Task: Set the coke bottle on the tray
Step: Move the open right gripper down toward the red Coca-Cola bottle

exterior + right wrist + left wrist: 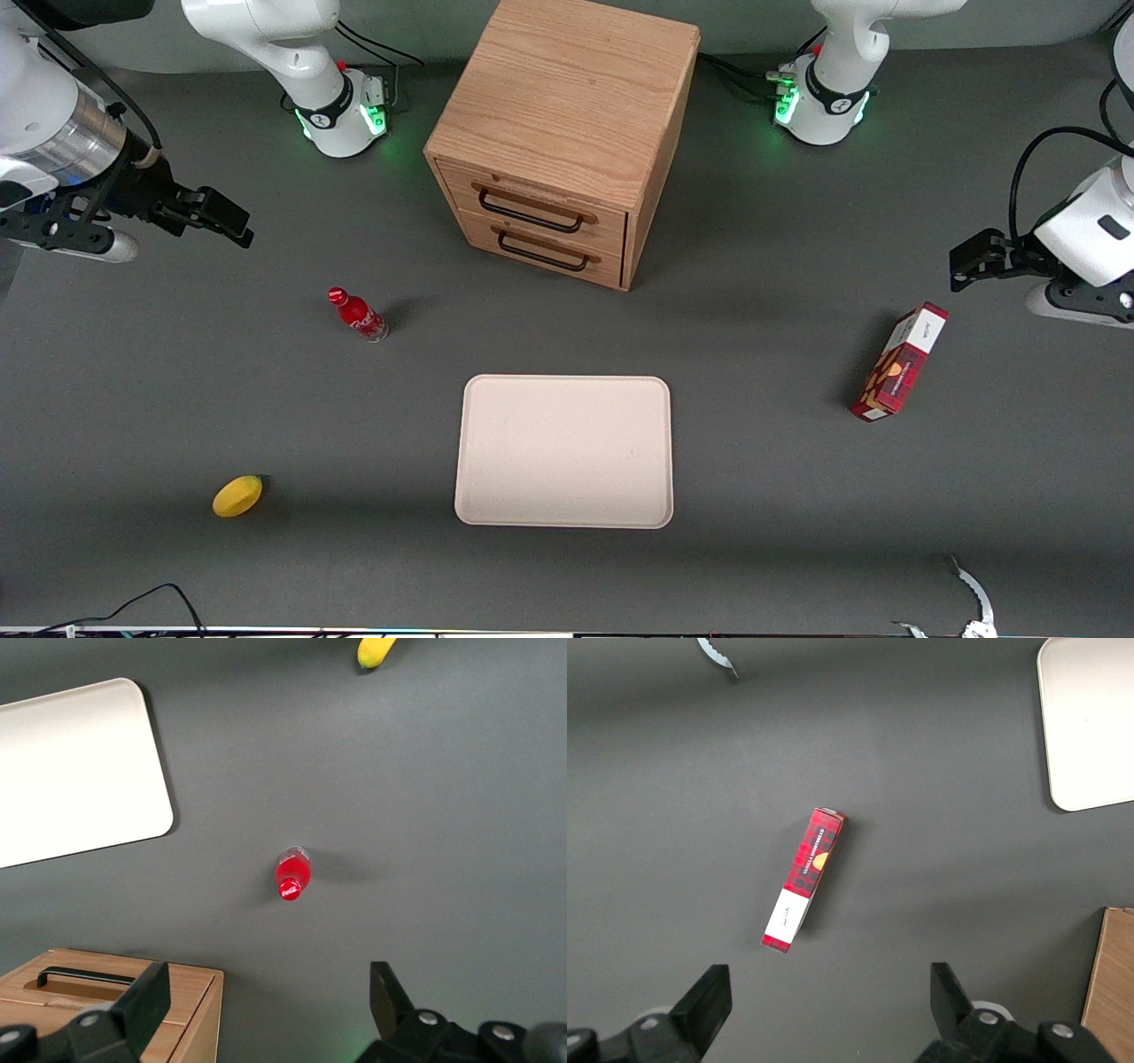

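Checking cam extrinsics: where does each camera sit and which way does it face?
Front view: high, facing the arms, looking down at the table; coke bottle, tray, drawer cabinet, both arms; open gripper hangs above the table toward the working arm's end.
Right wrist view: on the working arm, looking down; bottle, tray corner, own fingers.
Left wrist view: on the parked arm, looking down; red box.
Both wrist views share the tray and cabinet.

A red plaid box [803, 881] lies flat on the dark grey table [939, 797], well apart from the cream tray [1090, 726], of which only a rounded corner shows. A wooden cabinet edge [1112, 983] shows at the frame's border, apart from both box and tray.
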Controlling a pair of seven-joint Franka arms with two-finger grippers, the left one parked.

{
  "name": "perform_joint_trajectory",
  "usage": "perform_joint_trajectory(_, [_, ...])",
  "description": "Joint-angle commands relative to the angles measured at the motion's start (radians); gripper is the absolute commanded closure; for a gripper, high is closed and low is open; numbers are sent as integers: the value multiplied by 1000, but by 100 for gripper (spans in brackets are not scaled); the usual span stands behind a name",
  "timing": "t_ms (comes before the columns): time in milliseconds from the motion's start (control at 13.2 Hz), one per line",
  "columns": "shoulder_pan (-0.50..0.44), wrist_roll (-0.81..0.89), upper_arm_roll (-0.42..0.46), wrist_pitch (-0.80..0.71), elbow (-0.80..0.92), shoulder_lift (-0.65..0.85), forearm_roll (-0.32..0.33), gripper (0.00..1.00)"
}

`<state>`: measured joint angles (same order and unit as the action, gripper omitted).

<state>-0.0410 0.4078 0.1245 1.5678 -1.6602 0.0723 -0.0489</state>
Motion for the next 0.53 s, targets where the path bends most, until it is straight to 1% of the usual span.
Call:
perform_joint_trajectory(0, [-2,7,-11,-43,36,-13,-28,0])
perform_joint_trajectory(152, [0,-9,-14,-42,31,-22,-29,0])
perform_joint_trajectory(304, [-5,-15,3,-34,4,-25,-10,0])
perform_joint_trajectory(380, [-5,-18,6,-17,-42,-29,-6,0])
perform_joint_trajectory(456, [-5,-42,6,33,-109,-29,-3,0])
